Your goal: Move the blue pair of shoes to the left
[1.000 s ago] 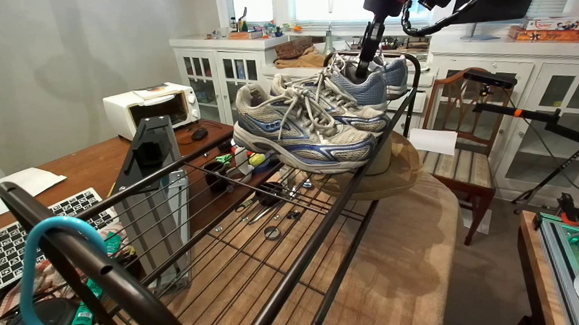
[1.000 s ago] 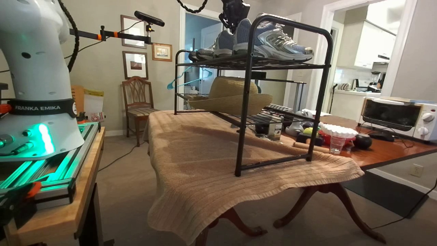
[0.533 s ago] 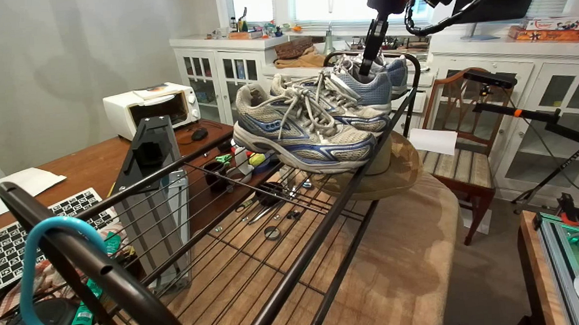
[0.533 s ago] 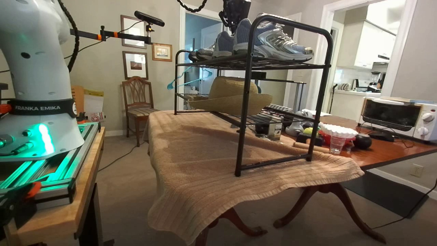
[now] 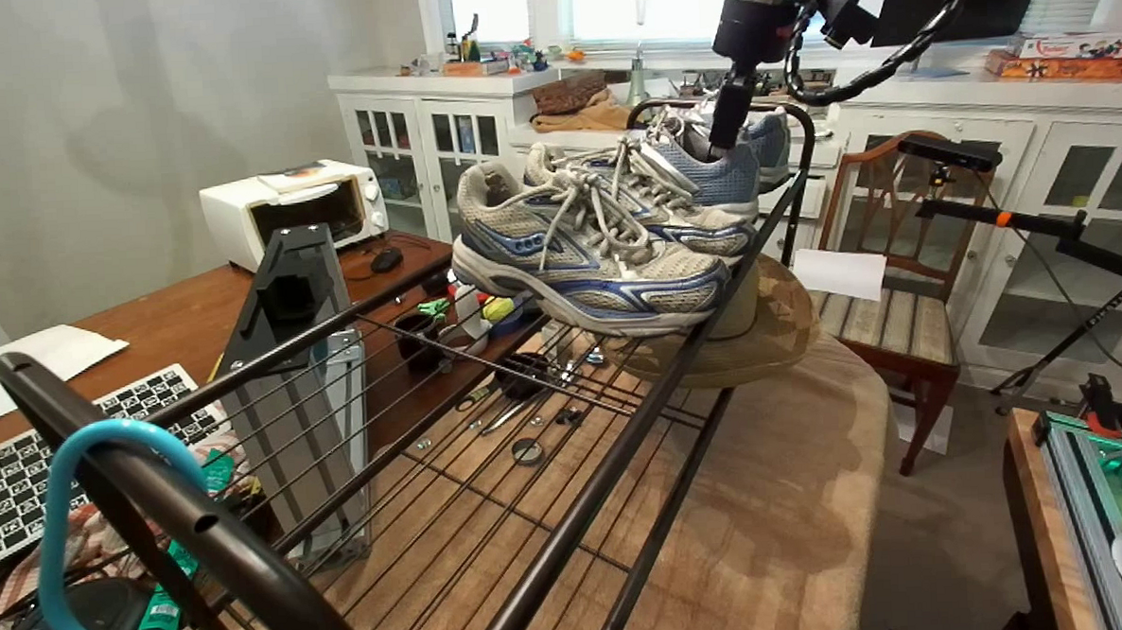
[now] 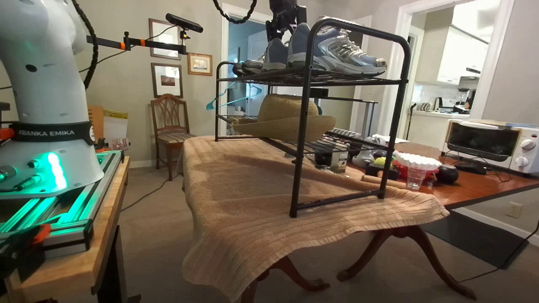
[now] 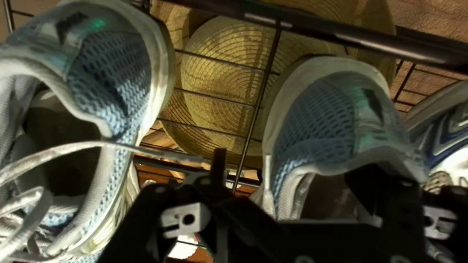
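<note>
A pair of shoes (image 5: 583, 267), grey-silver with dark blue side panels, stands on the rack's top shelf, partly overlapped in an exterior view; one of these shoes is cut off at the wrist view's right edge. Behind stands the blue pair of shoes with light-blue mesh heels, one (image 7: 314, 117) under my gripper (image 7: 290, 164) and another (image 7: 113, 73) to its left. My jaws are spread: one finger hangs over the gap between the blue shoes, the other reaches into the right one's opening. Whether the fingers touch that sneaker, I cannot tell.
The black wire rack (image 6: 301, 126) has a raised end frame (image 5: 804, 143) beside the blue shoes. A straw hat (image 6: 290, 111) lies on its lower shelf. A blue hanger (image 5: 56, 564) hooks over the opposite end. Small items and a toaster oven (image 6: 484, 143) occupy the table.
My jaws have spread apart. In an exterior view the gripper has shifted slightly right, and the blue shoe under it moved a little right between one second and half a second ago.
</note>
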You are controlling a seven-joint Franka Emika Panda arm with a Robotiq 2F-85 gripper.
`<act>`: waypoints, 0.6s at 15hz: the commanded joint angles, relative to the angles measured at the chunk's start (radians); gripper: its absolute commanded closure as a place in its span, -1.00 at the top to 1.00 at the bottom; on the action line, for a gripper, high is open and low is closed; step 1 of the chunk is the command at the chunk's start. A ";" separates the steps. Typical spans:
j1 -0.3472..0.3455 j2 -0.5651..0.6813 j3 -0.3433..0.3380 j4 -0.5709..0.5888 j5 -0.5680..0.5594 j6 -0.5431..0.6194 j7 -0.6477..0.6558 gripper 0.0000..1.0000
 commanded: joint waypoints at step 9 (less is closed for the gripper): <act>-0.012 0.019 0.001 -0.018 0.019 0.014 0.065 -0.78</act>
